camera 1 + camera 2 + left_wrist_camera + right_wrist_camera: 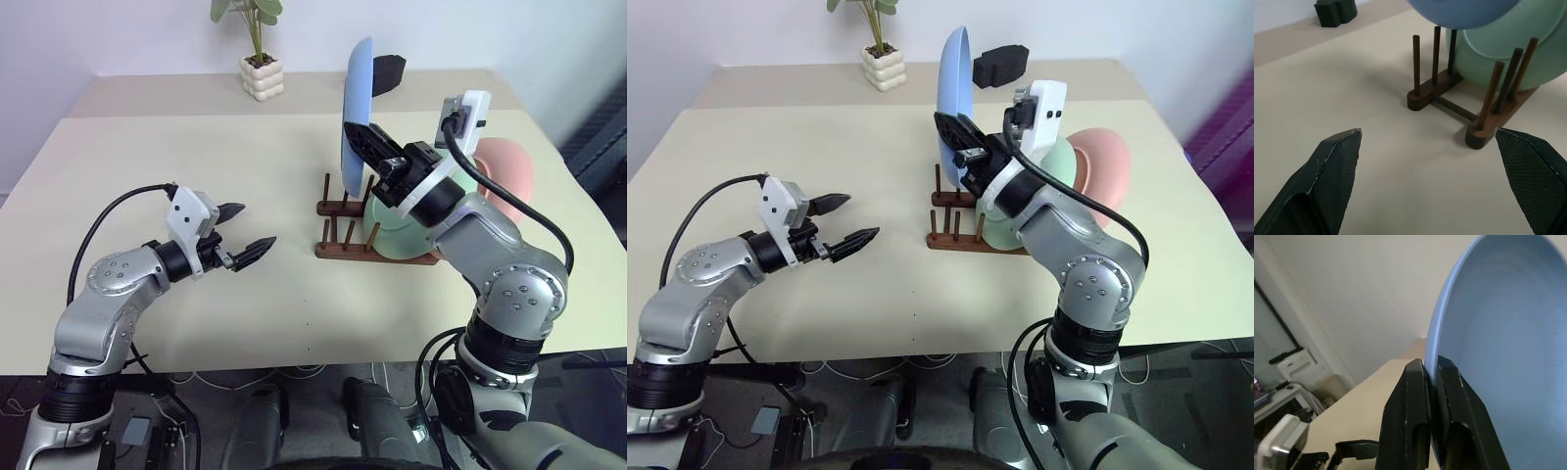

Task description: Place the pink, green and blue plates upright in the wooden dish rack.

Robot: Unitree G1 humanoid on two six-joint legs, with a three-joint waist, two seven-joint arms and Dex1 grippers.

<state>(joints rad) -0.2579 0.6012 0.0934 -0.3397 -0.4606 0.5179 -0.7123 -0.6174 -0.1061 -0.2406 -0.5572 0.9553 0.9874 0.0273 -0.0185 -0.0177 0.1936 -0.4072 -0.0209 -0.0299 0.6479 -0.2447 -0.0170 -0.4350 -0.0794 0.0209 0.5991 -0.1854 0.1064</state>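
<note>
The dark brown wooden dish rack (1469, 105) is looking smooth. The round light blue plate (1508, 338) and round mint green plate (1508, 54) are looking matt. The beige tabletop (196, 157) is looking smooth and dull.

R gripper (1431, 382) up from frame bottom, both black fingers (1405, 416) clamped tight on rim of blue plate (1508, 333). Plate on edge, concave face to the right side of frame, fills upper right. Lower left corner: L gripper (1354, 449), black finger pointing right, white wrist block beside it. Beige table (1366, 391) mid-left, pale wall upper left.
</note>
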